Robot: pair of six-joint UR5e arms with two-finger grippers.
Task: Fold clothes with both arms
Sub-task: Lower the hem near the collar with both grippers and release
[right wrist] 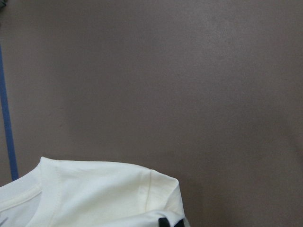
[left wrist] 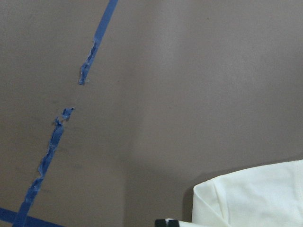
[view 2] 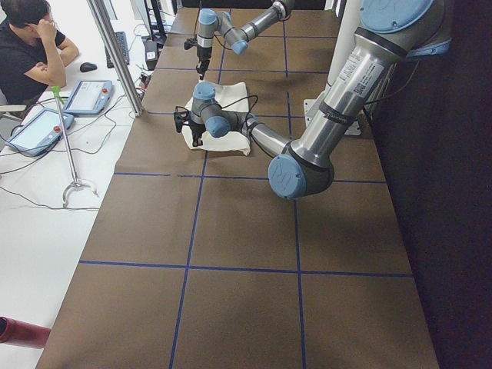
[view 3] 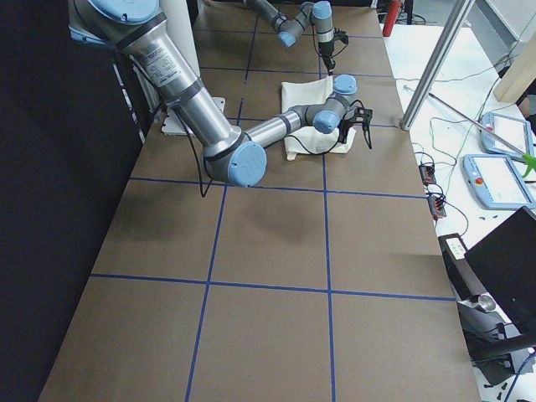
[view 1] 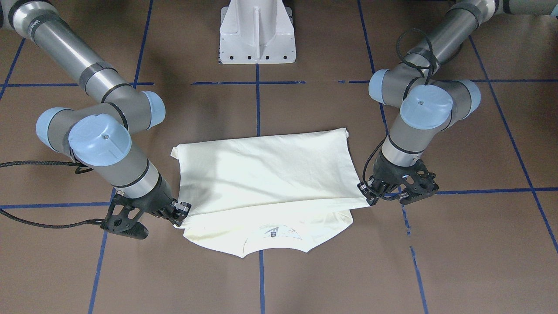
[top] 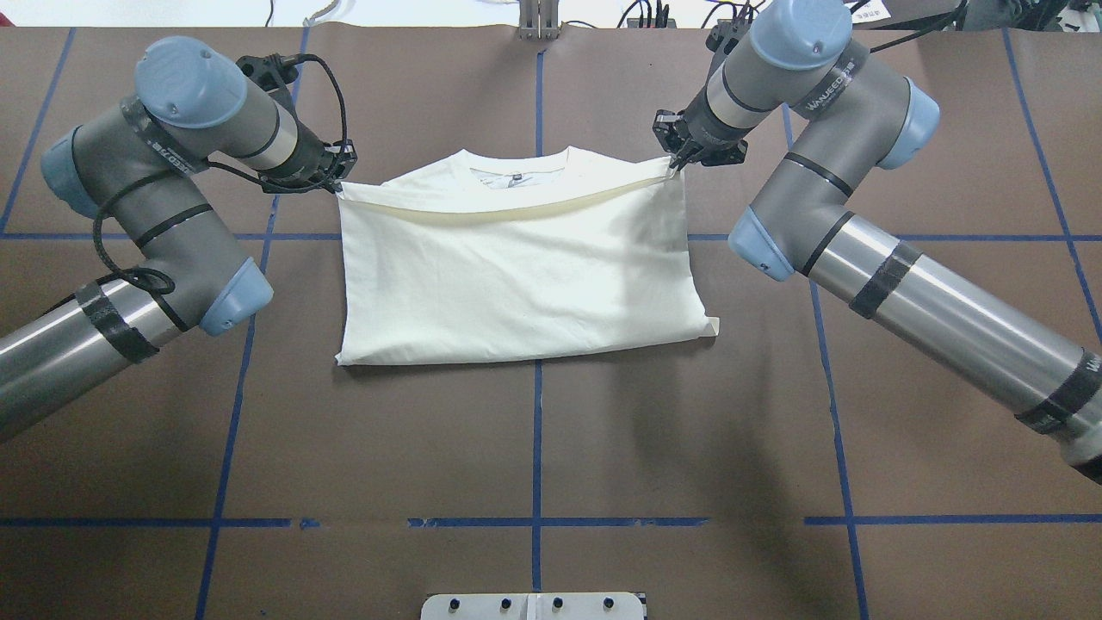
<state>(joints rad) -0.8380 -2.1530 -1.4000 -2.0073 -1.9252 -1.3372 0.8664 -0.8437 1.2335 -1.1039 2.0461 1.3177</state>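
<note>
The clothes are one cream T-shirt (top: 516, 284) lying plain side up on the brown table, its lower half folded over towards the collar (top: 516, 164). The collar and label (view 1: 274, 233) still show beyond the folded edge. My left gripper (top: 338, 179) is shut on one corner of that folded edge, a little above the table. My right gripper (top: 677, 162) is shut on the other corner, and the edge sags a little between them. In the front view the left gripper (view 1: 369, 195) is on the right and the right gripper (view 1: 179, 212) on the left. Each wrist view shows only a shirt corner (left wrist: 251, 198) (right wrist: 94, 194).
The white pedestal base (view 1: 257, 32) stands behind the shirt at the robot's side. Blue tape lines (top: 537, 430) grid the brown table. Beside the table's far side, a person (view 2: 31, 46) sits at a white desk with tablets (view 2: 88, 96) and cables.
</note>
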